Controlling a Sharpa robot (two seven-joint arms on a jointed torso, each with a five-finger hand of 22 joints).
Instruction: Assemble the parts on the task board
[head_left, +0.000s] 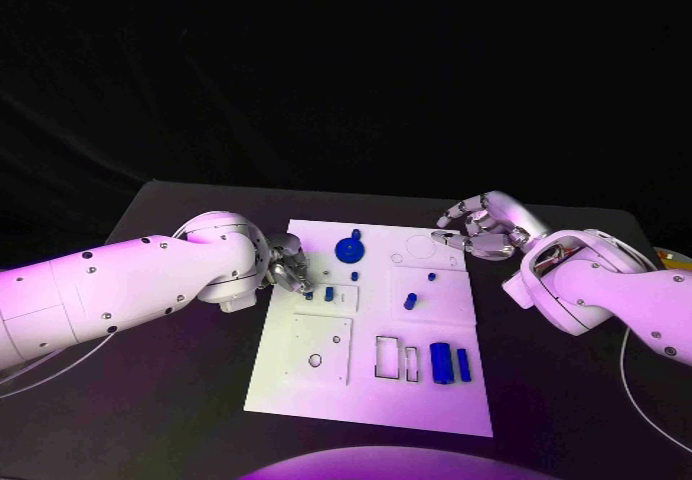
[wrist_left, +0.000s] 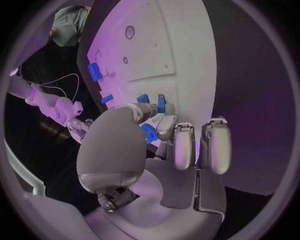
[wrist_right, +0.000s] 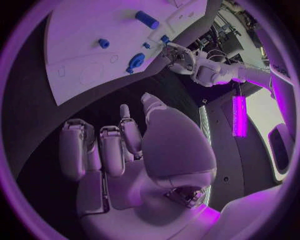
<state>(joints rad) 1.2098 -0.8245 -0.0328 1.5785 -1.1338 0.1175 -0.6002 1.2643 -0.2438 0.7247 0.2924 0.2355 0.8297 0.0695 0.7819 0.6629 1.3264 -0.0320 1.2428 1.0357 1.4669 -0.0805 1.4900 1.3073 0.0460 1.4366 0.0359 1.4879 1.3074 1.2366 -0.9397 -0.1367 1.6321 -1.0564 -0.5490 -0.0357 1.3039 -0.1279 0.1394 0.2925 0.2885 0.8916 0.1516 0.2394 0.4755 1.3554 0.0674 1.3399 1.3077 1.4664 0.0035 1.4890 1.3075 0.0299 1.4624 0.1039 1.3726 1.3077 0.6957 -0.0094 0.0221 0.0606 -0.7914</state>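
The left hand (head_left: 286, 262) sits at the board's (head_left: 317, 395) left edge, fingers curled down toward the small blue parts there; whether it pinches one I cannot tell. Just beside its fingertips stand two short blue pegs (head_left: 329, 294), and a round blue disc (head_left: 349, 248) lies a little further up the board. The right hand (head_left: 483, 228) hovers over the board's far right corner, fingers loosely curled and holding nothing. Near the middle lies a small blue cylinder (head_left: 411, 300). Two larger blue blocks (head_left: 449, 363) lie side by side near the board's near right part, beside rectangular slots (head_left: 395, 359).
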